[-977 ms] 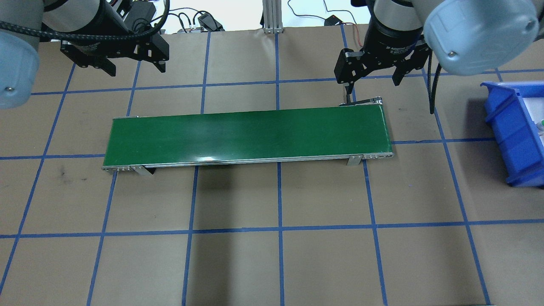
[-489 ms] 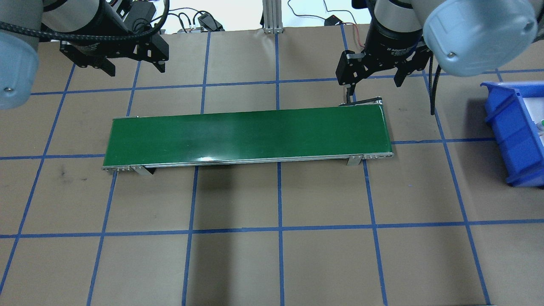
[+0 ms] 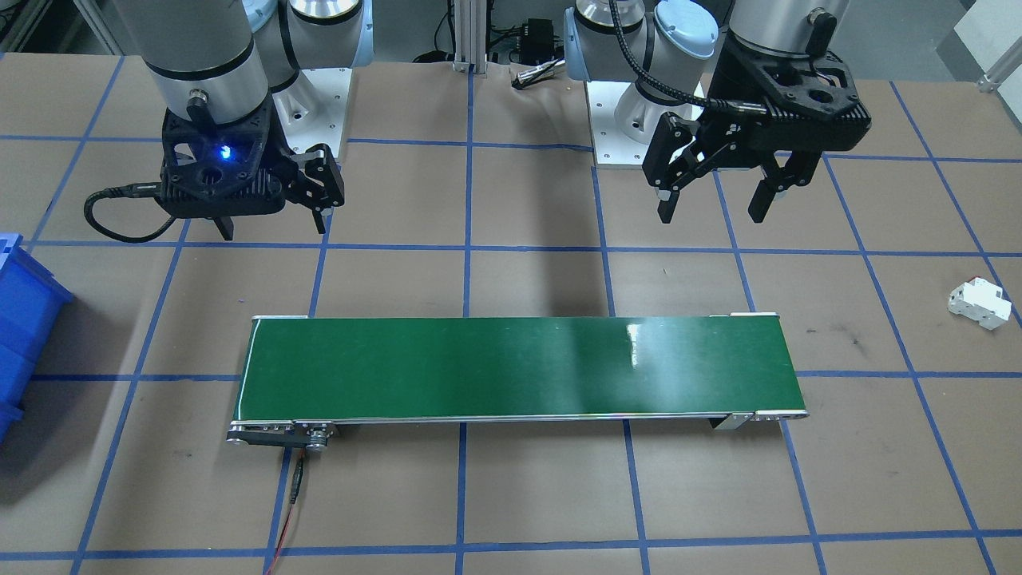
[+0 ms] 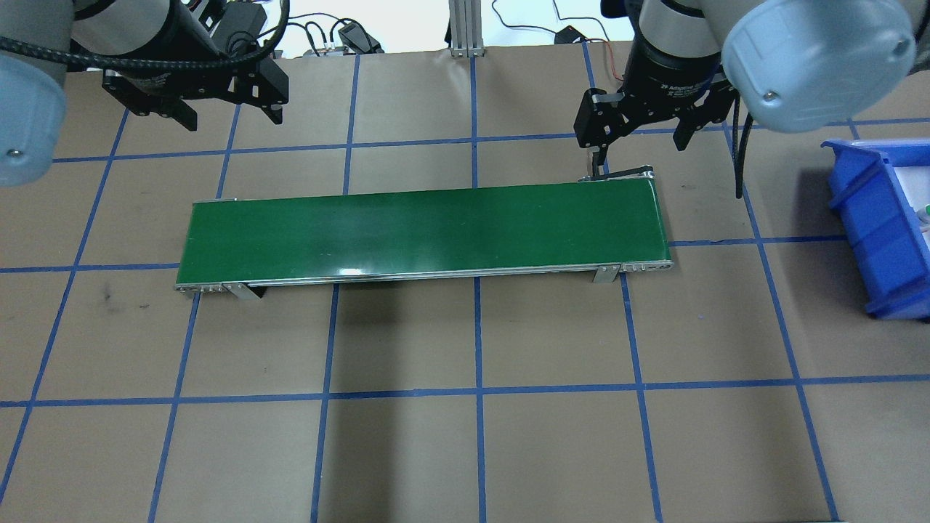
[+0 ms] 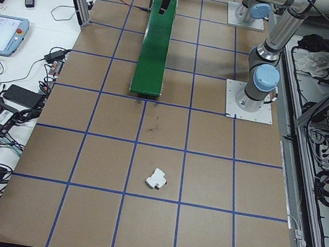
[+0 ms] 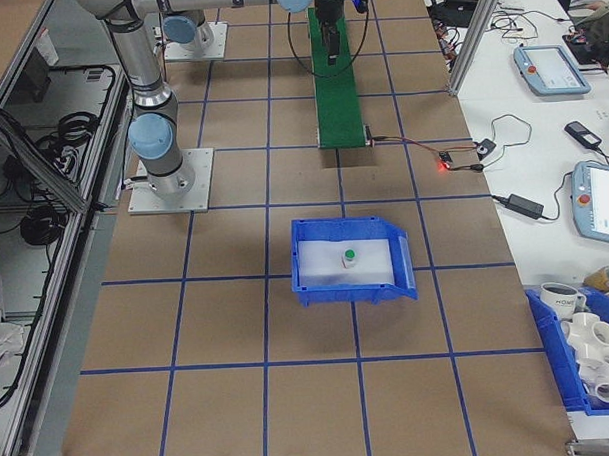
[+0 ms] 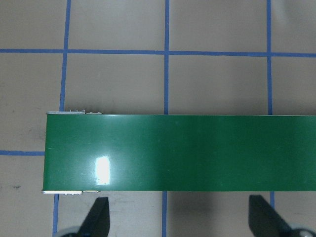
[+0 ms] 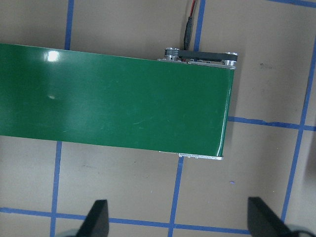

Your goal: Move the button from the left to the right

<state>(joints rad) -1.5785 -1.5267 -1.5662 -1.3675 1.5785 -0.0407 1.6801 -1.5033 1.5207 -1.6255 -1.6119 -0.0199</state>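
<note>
Button [image 6: 351,255] sat inside the blue bin [image 6: 406,269], at the table's right end, well apart from the green belt [image 4: 421,231]; judged already delivered, since the belt was bare. Only the exterior right view showed the whole button; in the overhead view the bin was cut off at the edge. Right gripper [image 4: 636,138] hung over the belt's right end, fingers spread, holding nothing. Left gripper [image 3: 713,204] hovered beside the belt's left end, also spread and empty, likely parked for another item. White block [image 3: 979,303] lay at the far left, seen only in the front and left views.
</note>
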